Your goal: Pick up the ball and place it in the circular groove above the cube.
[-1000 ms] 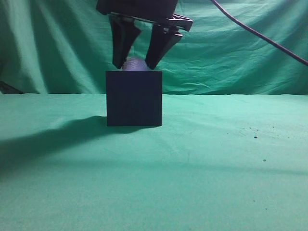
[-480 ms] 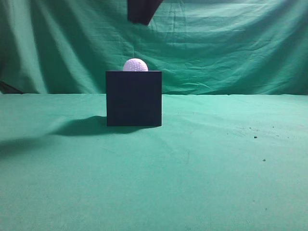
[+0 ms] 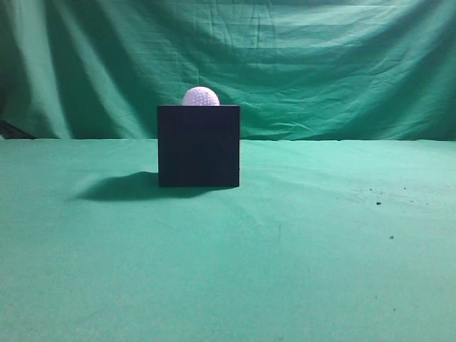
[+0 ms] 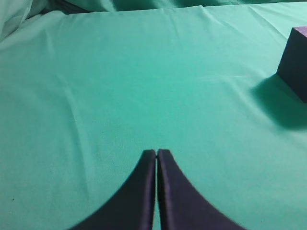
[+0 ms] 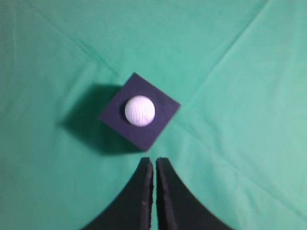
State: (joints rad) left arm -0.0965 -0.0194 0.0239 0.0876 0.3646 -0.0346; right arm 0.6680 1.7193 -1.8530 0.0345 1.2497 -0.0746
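Observation:
The white dimpled ball (image 3: 200,97) sits on top of the dark cube (image 3: 199,146) in the exterior view. The right wrist view looks down on it from high above: the ball (image 5: 139,110) rests in the middle of the cube's top face (image 5: 158,125). My right gripper (image 5: 154,162) is shut and empty, well above the cube. My left gripper (image 4: 157,153) is shut and empty over bare cloth, with a corner of the cube (image 4: 295,60) at the right edge of its view. Neither gripper shows in the exterior view.
Green cloth (image 3: 299,249) covers the table and hangs as a backdrop (image 3: 342,64) behind it. A few dark specks (image 3: 377,202) lie on the cloth at the right. The cube's shadow (image 3: 117,187) falls to its left.
The right gripper, around the ball on the cube a second ago, let go, rose out of the exterior view and is now shut. The ball stays on the cube.

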